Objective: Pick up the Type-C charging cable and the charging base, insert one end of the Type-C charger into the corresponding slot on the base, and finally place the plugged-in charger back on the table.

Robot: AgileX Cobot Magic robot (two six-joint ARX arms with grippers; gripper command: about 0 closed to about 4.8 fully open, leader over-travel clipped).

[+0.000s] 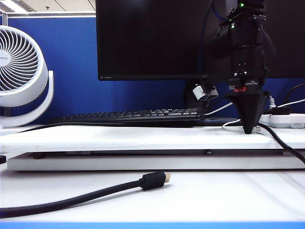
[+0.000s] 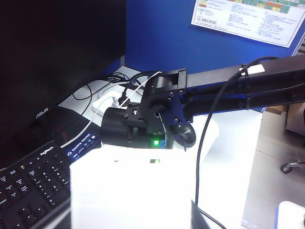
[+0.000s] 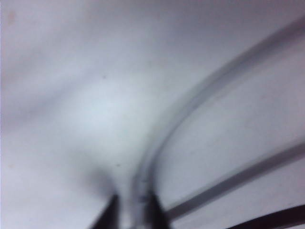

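Blue partition wall [image 1: 71, 62] closes off the back of the workspace, and a wide black monitor [image 1: 157, 38] stands in front of it. Below runs the table [image 1: 119, 139], a flat white slab. A white fan [image 1: 19, 71] stands at its left end, a black keyboard [image 1: 138, 115] lies under the monitor, and a long white power strip [image 1: 286, 120] lies at the far right.

The right arm [image 1: 248, 43] comes straight down on the right of the exterior view. The right gripper [image 1: 250, 129] points down with its tip on the table, just beside the power strip. In the right wrist view its two dark fingertips [image 3: 153, 210] stand close together, with the Type-C charging cable [image 3: 190, 105] running between them as a thin white cord that curves away across the white surface. One tip lies against the cord and a pale sliver shows beside the other. The blur hides whether the cord is truly pinched, so I cannot tell.

The left gripper [image 2: 198, 218] shows only as a dark sliver at the edge of the left wrist view. The charging base [image 2: 133, 191], a white block, fills the space right in front of that camera, raised above the keyboard and clamped in the gripper. Beyond it the right arm stretches across towards the desk.

On the lower white surface in front lies a thick black cable [image 1: 86, 193], its gold-tipped plug [image 1: 155, 180] resting free, well apart from both grippers.
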